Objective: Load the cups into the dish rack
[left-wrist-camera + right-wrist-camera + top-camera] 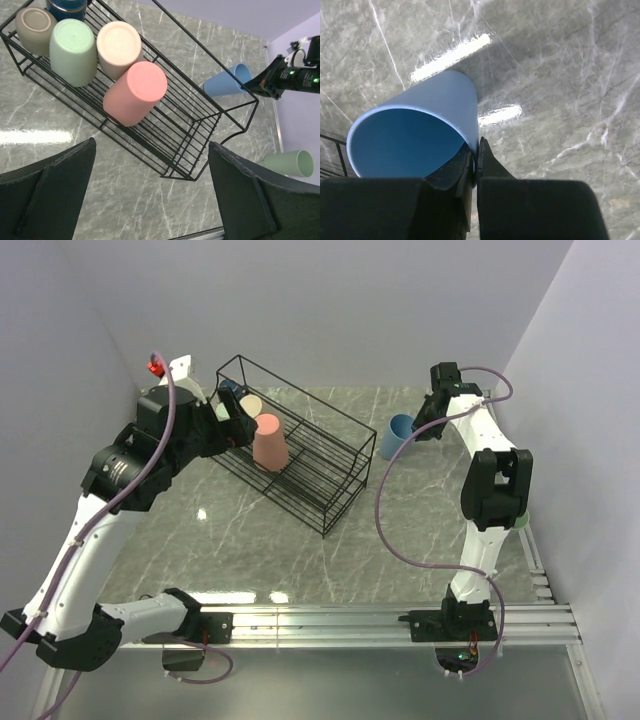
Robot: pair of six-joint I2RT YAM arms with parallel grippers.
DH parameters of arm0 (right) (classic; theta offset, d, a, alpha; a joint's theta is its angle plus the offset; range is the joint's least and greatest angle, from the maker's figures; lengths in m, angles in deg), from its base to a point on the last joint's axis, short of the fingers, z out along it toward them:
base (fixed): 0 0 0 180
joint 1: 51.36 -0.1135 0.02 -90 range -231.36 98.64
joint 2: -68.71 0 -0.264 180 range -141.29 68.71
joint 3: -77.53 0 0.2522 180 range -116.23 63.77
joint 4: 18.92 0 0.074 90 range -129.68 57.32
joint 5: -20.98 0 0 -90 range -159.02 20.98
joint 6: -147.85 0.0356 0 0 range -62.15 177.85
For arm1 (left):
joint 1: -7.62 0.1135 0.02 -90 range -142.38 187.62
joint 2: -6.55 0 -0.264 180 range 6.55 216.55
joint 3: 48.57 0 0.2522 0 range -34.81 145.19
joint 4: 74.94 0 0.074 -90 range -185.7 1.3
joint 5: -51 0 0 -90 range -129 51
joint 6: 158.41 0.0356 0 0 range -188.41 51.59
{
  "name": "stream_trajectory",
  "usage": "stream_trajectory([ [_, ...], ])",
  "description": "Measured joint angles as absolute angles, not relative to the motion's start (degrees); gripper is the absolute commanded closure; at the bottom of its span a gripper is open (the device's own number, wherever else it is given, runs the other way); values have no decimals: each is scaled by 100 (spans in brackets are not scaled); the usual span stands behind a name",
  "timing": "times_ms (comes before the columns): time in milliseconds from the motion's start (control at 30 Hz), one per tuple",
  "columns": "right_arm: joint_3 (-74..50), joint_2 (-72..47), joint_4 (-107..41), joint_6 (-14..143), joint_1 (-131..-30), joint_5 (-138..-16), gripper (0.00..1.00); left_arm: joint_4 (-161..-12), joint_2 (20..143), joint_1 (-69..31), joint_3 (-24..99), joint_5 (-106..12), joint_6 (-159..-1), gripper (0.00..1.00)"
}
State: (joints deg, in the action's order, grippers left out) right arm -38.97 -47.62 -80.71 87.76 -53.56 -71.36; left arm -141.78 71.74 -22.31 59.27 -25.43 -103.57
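Right wrist view: right gripper (476, 150) clamps the matte blue tapered cup (435, 95) by its rim, likely for lifting. Left gripper (152, 165), wide and empty, overlooks the black wire dish rack (205, 49).

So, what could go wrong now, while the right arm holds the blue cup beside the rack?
1. The right jaws pinch only the rim of the blue cup, one inside, one outside; it may pivot or slip.
2. The dish rack has a raised wire frame; the cup could catch on it going in.
3. The left jaws hang open above the rack near the pink cup; the arms might collide there.
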Motion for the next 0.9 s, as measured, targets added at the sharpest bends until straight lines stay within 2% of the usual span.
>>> stream_trajectory([
  [300, -3948, -4319, -8556, 8736, -5338, -6837, 100, -14117, 7770, -2231, 6209, -2943, -10215, 1],
  [667, -4026, -1462, -9022, 8959, -5334, -7287, 100, -13441, 7984, -2168, 6465, -4010, -10234, 1],
  [900, -3889, -470, -9157, 9298, -5301, -8103, 100, -12167, 8028, -2159, 6052, -5385, -10575, 1],
])
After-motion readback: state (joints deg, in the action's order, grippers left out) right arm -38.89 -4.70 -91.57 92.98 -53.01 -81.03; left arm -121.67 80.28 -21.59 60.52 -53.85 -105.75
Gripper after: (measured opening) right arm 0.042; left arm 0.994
